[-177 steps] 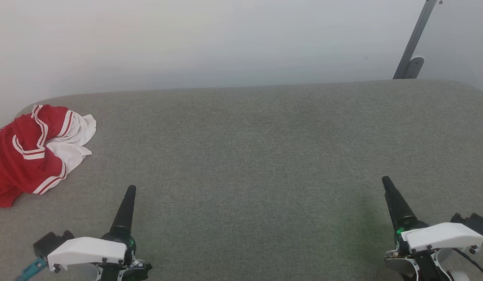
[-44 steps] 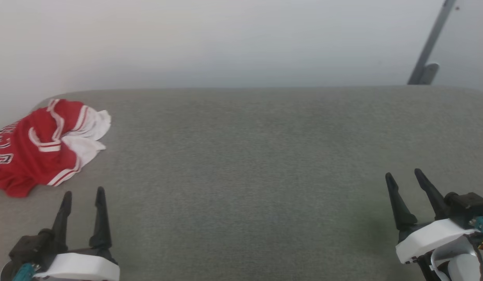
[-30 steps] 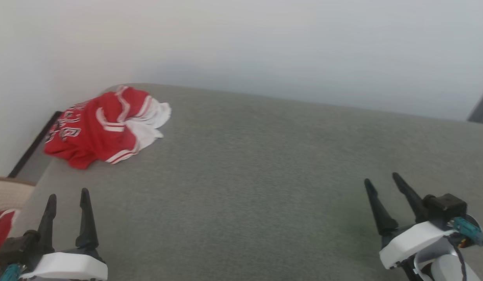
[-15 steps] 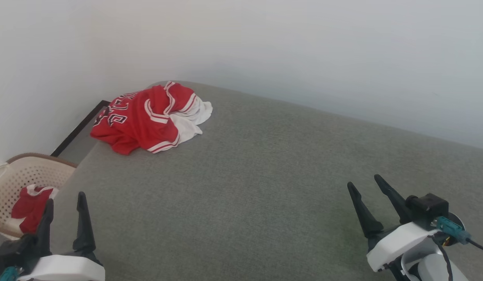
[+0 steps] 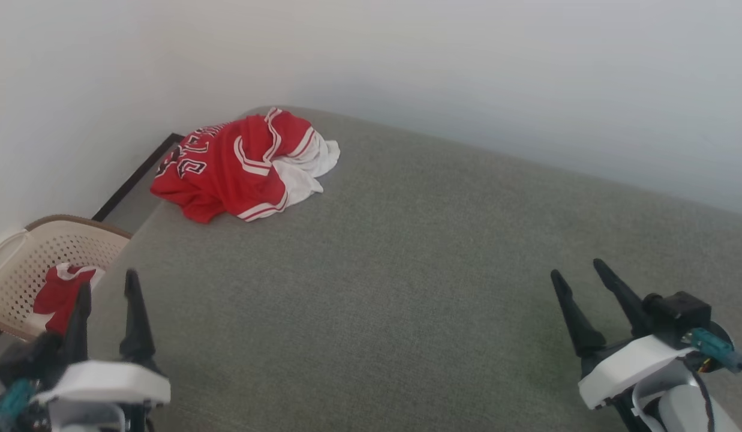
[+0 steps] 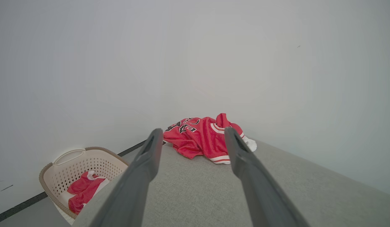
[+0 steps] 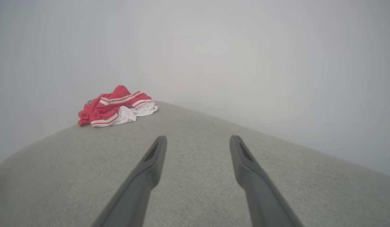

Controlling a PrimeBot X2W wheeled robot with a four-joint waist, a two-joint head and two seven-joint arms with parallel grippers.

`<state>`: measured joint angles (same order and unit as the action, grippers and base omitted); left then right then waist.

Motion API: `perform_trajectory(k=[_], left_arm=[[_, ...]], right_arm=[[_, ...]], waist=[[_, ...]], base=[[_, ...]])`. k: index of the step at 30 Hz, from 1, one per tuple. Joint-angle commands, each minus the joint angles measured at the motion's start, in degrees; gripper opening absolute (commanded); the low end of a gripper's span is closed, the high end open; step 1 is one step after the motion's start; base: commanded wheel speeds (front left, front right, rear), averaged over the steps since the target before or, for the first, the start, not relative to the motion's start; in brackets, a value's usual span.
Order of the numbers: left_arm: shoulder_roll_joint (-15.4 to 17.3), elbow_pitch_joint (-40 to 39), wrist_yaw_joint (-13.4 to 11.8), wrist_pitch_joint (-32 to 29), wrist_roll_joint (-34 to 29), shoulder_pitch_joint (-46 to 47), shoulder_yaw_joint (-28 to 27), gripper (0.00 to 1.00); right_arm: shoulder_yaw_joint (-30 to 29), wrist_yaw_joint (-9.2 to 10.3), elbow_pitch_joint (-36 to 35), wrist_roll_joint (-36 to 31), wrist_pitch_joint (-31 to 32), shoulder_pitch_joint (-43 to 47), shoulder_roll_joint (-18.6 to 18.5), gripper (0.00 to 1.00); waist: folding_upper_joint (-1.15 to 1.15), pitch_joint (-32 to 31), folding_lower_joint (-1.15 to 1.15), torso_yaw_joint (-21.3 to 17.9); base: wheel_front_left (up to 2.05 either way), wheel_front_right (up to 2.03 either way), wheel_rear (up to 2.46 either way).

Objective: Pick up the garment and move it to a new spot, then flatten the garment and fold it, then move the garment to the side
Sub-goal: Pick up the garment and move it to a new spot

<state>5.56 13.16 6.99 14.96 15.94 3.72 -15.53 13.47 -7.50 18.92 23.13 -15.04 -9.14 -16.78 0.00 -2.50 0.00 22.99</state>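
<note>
- The garment (image 5: 239,165) lies in a crumpled heap on the far left corner of the grey fabric surface (image 5: 406,270), close to the left edge and to the rounded far corner.
- It is red, with white-and-red striped trim folded over its top. Black lettering outlined in white shows on the side that faces the left edge. The letters are creased and I cannot read them whole.
- A white sleeve spills out of the heap on the side that faces the middle of the surface.
- The left gripper (image 5: 107,283) is at the near left corner, right over the left edge. Its two dark fingers are spread wide with nothing between them, and they point towards the garment, well apart from it.
- The right gripper (image 5: 577,270) is over the near right part of the surface. Its fingers also stand wide and hold nothing. Bare grey fabric lies in front of them.
- I cannot tell whether either gripper touches the fabric.
- A cream perforated basket (image 5: 23,258) stands on the floor just beside the left edge, near the left gripper.
- A small red-and-white cloth bundle (image 5: 62,291) lies inside the basket.
- A plain pale wall (image 5: 466,72) runs behind the far edge and along the left side, with a dark skirting strip (image 5: 137,174) at its foot.
</note>
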Motion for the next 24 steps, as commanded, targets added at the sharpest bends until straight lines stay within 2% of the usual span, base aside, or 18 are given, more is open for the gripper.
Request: perform_trajectory(k=[1,10,24], left_arm=[[0.2,0.8,-0.1,-0.4,0.4,1.9,0.2,1.0],[4.1,11.2,0.3,-2.0,3.6,15.3,1.9,1.0],[10.3,31.9,-0.4,-2.8,5.5,38.5,2.4,1.0]], right_arm=[[-0.3,0.02,-0.4,0.2,-0.2,-0.2,-0.4,1.0],[-0.9,0.02,-3.2,0.3,-0.2,-2.2,-3.6,1.0],[-0.7,0.04,-10.4,1.6,0.7,-7.3,-11.1,1.0]], waist=[[0.0,0.9,0.0,-0.2],[0.0,6.9,0.0,-3.8],[0.0,21.6,0.0,-10.3]], base=[[0.0,0.0,0.0],[0.0,0.0,0.0],[0.0,0.0,0.0]])
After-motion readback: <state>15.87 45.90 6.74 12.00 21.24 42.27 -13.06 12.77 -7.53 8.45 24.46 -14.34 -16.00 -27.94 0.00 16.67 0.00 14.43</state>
